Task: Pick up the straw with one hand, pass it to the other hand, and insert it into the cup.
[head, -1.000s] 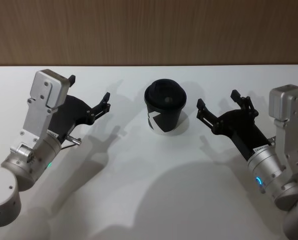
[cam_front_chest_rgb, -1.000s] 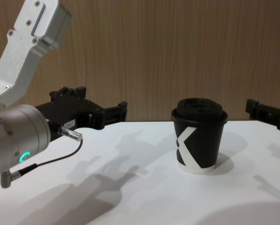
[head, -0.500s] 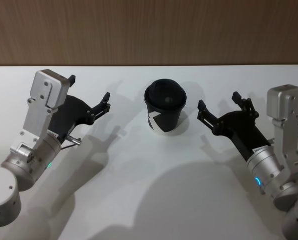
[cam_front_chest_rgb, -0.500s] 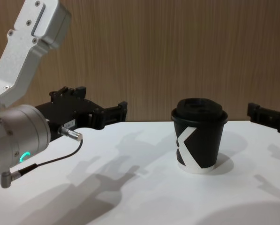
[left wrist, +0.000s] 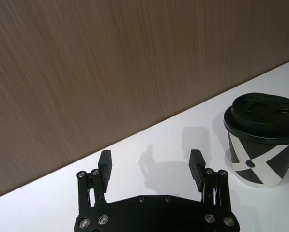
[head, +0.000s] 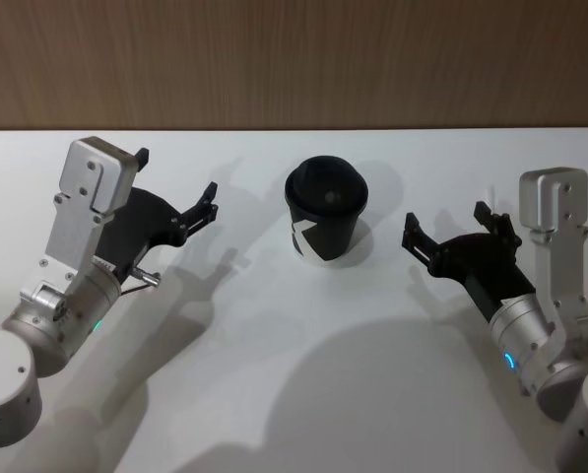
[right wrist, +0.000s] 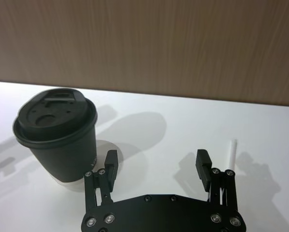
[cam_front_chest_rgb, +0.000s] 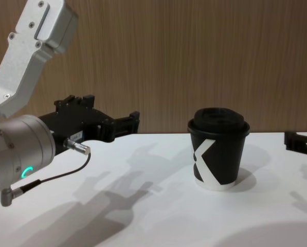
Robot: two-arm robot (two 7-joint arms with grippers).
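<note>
The cup (head: 325,212) is seen upright on the worktop (head: 274,345), flanked by the left gripper (head: 176,172) and right gripper (head: 447,219) (both jaws spread, empty); the straw (right wrist: 232,151) is pictured lying just beyond the right gripper.

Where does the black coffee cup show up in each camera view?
Head view: the cup stands mid-picture on the white table.
Chest view: right of centre, seen side-on.
Left wrist view: beside the left gripper, near the frame edge.
Right wrist view: beside the right gripper, cup at.
Shared landmark: the wooden wall behind it.
</note>
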